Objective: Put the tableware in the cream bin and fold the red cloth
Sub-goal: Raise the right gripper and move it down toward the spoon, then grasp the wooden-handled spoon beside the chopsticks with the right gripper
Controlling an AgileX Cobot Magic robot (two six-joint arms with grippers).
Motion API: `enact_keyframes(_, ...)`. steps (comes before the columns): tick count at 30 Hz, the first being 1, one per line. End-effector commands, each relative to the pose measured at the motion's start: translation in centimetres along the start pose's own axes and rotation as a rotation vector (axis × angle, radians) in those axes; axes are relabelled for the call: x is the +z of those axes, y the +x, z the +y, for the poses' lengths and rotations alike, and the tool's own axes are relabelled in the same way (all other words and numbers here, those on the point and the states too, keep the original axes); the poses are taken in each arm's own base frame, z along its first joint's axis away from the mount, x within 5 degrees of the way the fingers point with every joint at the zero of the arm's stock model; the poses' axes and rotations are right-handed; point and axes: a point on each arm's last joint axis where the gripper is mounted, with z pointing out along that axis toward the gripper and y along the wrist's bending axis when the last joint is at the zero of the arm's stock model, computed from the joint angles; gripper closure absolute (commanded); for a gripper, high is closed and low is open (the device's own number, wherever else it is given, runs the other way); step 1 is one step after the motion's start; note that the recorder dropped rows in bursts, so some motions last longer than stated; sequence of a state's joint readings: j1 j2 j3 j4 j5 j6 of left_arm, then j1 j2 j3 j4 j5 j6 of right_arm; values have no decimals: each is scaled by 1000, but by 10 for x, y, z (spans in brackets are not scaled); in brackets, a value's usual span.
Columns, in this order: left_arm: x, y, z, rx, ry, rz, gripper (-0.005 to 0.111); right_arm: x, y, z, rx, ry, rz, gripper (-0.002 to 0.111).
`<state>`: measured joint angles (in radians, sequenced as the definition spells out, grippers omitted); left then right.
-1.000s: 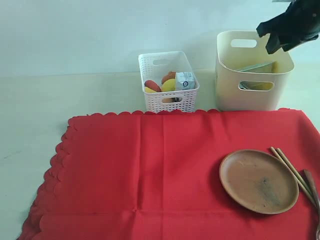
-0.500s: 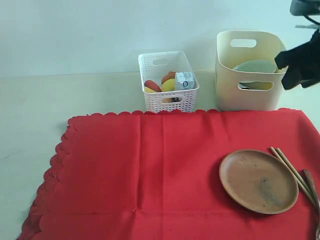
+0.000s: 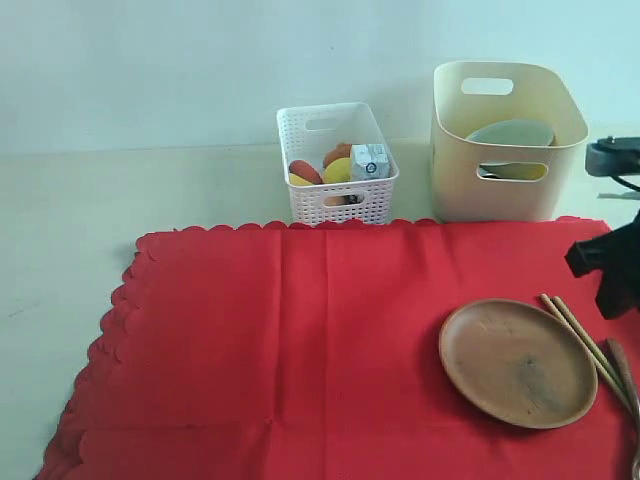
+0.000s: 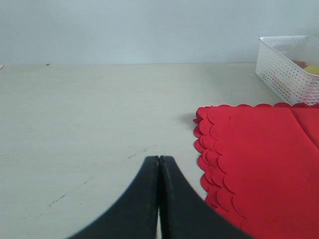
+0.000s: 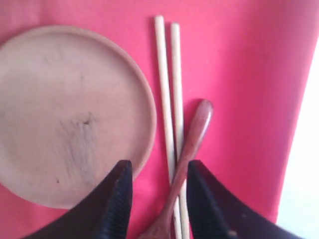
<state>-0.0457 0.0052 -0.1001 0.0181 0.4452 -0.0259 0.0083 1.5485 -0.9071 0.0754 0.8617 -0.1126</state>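
At the near right corner of the cloth [image 3: 300, 340], a plate [image 3: 518, 362] lies flat with chopsticks [image 3: 585, 345] just beside its rim and a spoon [image 3: 620, 368] alongside them, near the cloth's right edge. All three weigh the fabric down, so folding has to wait until they are cleared.

The right hand [image 5: 157, 169] hangs over this group, partly open and carrying nothing. In its wrist view the dark fingers [image 5: 117, 199] straddle the lower ends of the chopsticks [image 5: 169, 99] and the spoon [image 5: 192, 144], with the plate [image 5: 70, 114] off to one side. That stance reads as lining up for the slim pieces rather than the plate.

The left hand [image 4: 158, 199] waits well up over the bare table [image 4: 89, 124], off the scalloped side edge of the cloth [image 4: 249, 159]. Its two tips are pressed together with nothing between them, apparently parked out of the way until there is a hem to lift.

The cloth itself lies spread open and flat, faint creases crossing it.

Beyond its far edge stand two containers, apart from each other. The basket [image 3: 337, 160] holds food and a small carton [image 3: 370, 160]. To its right, the bin [image 3: 508, 140] already holds a pale bowl [image 3: 510, 132], tilted against the inner wall. Something grey shows through the bin's front handle slot, too small to identify.
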Motion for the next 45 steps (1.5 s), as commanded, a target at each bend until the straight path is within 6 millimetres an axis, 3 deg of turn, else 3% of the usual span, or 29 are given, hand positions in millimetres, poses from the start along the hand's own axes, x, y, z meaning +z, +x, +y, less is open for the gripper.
enact_keyframes(1,0,0,0,-4,1,-14,107,11,10,-8,30,77,53,76)
enact_keyframes(21,0,0,0,-4,1,-14,107,66,12,-16,73,129,242,76)
enact_keyframes(32,0,0,0,-4,1,-14,107,74,11,-14,98,103,244,76)
enact_keyframes(34,0,0,0,-4,1,-14,107,74,10,-14,92,103,242,79)
enact_keyframes(40,0,0,0,-4,1,-14,107,74,11,-13,75,94,245,107)
enact_keyframes(45,0,0,0,-4,1,-14,107,74,10,-13,70,91,243,108)
